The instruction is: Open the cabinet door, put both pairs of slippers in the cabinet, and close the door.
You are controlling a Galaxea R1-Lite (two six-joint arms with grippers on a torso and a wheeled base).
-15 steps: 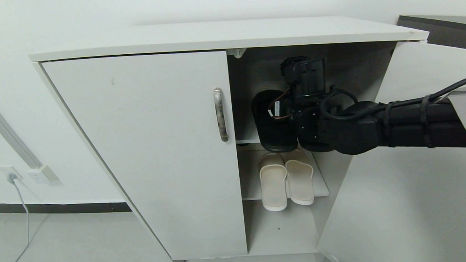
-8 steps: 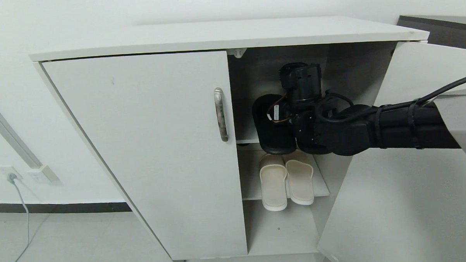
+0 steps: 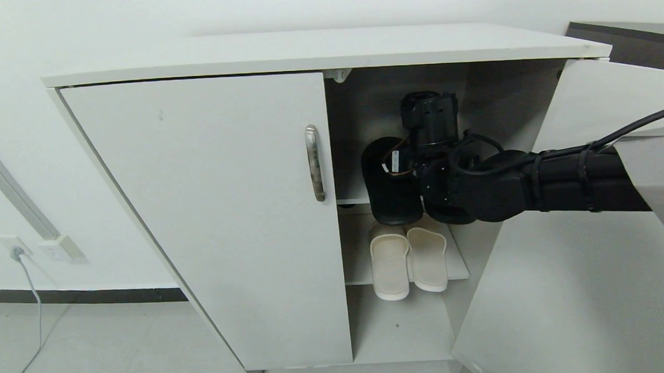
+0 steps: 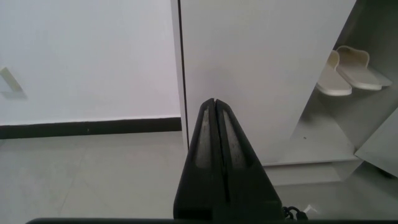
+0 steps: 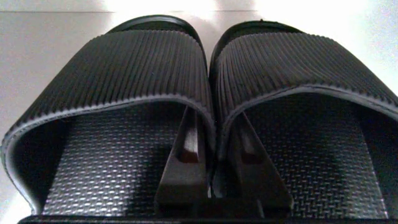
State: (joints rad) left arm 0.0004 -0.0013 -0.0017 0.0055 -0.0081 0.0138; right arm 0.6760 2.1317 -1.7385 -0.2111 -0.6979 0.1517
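Cabinet [image 3: 316, 49]: right door [image 3: 562, 289] swung wide open, left door [image 3: 211, 213] shut, its metal handle [image 3: 314, 163] upright at the inner edge.

Right pincer [image 5: 214, 146]: inside the open compartment at the level of the upper shelf [image 3: 350, 201]. It is opening at the black slippers [image 3: 390, 179], one finger inside each slipper, with the two adjoining inner side walls between them. The pair lies side by side with the toes pointing toward the cabinet's back wall. The heels stick out past the front edge of the upper shelf. Whether the soles rest on that shelf cannot be told.

White slippers [image 3: 409, 255]: side by side and touching on the middle shelf [image 3: 357, 263], directly below the black pair. Toes point inward, and the heels are at the shelf's front edge and slightly over it.

Left pincer [image 4: 214, 130]: fully closed, its fingers pressed flat together with nothing between them. It is outside the cabinet, low, facing the lower part of the shut left door, well apart from both pairs.
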